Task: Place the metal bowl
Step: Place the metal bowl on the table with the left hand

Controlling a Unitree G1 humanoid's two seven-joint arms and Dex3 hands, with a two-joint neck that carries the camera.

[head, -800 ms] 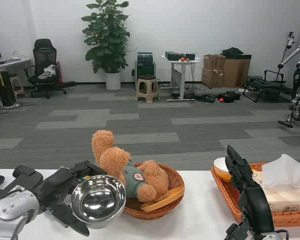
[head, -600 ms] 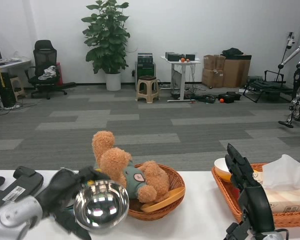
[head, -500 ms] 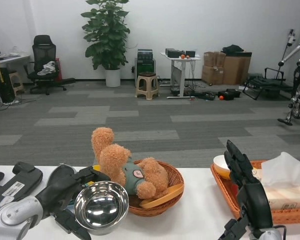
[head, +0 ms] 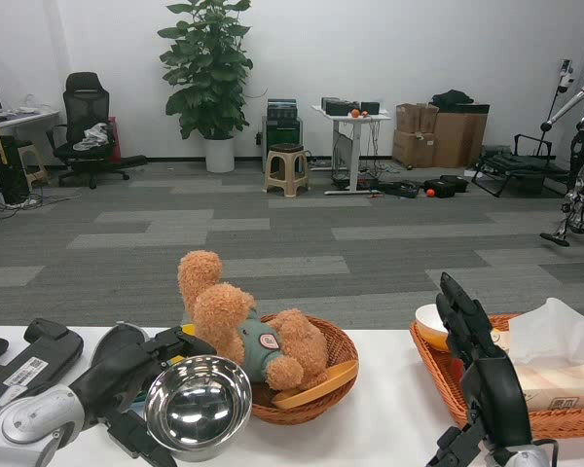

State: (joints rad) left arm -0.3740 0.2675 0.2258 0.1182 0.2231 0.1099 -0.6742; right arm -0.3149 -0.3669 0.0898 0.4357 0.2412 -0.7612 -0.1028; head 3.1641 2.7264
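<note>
Left hand (head: 127, 375) is grasping the metal bowl (head: 198, 406) beside a teddy-bear basket (head: 316, 394); right hand (head: 467, 331) is hovering released by a tissue basket (head: 555, 423)

A shiny metal bowl (head: 199, 407) is seen near the bottom left of the head view, above the white table (head: 389, 418). Its open mouth is tilted towards the camera, so the polished, mirror-like inside is shown. It is gripped at its left rim by the left hand (head: 136, 375) and sits just beside a wicker basket (head: 343, 352).
</note>
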